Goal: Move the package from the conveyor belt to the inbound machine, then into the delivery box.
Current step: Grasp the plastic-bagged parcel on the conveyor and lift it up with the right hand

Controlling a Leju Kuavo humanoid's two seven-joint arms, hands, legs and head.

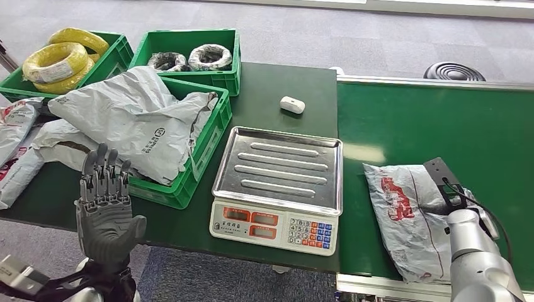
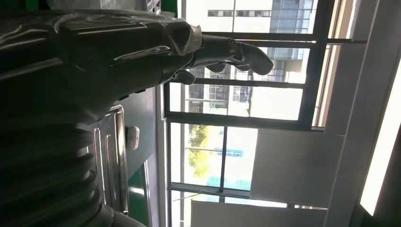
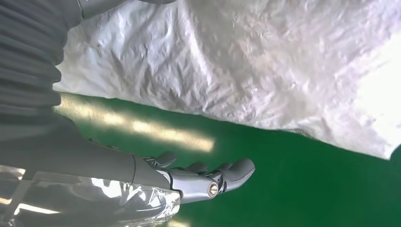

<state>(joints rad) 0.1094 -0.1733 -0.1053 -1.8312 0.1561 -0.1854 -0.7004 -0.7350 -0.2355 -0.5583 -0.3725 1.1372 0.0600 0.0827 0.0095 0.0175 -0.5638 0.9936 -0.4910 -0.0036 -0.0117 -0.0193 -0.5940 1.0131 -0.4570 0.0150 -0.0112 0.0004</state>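
The left hand (image 1: 106, 201) is raised upright at the near left, palm turned away, fingers straight, spread and holding nothing. It stands in front of a green crate (image 1: 189, 167) heaped with grey mailer bags (image 1: 135, 116). The right hand (image 3: 208, 182) is low over the green conveyor belt (image 1: 434, 123) at the near right, its fingers apart, close beside the package (image 1: 409, 214) and gripping nothing; from the head view the silver forearm hides this hand. The package, a crumpled white bag with red print, lies flat on the belt, its near edge cut off behind the arm. Left of it on the desk (image 1: 277, 85) sits a steel-topped scale (image 1: 277, 167), with a small white object (image 1: 292, 104) farther back.
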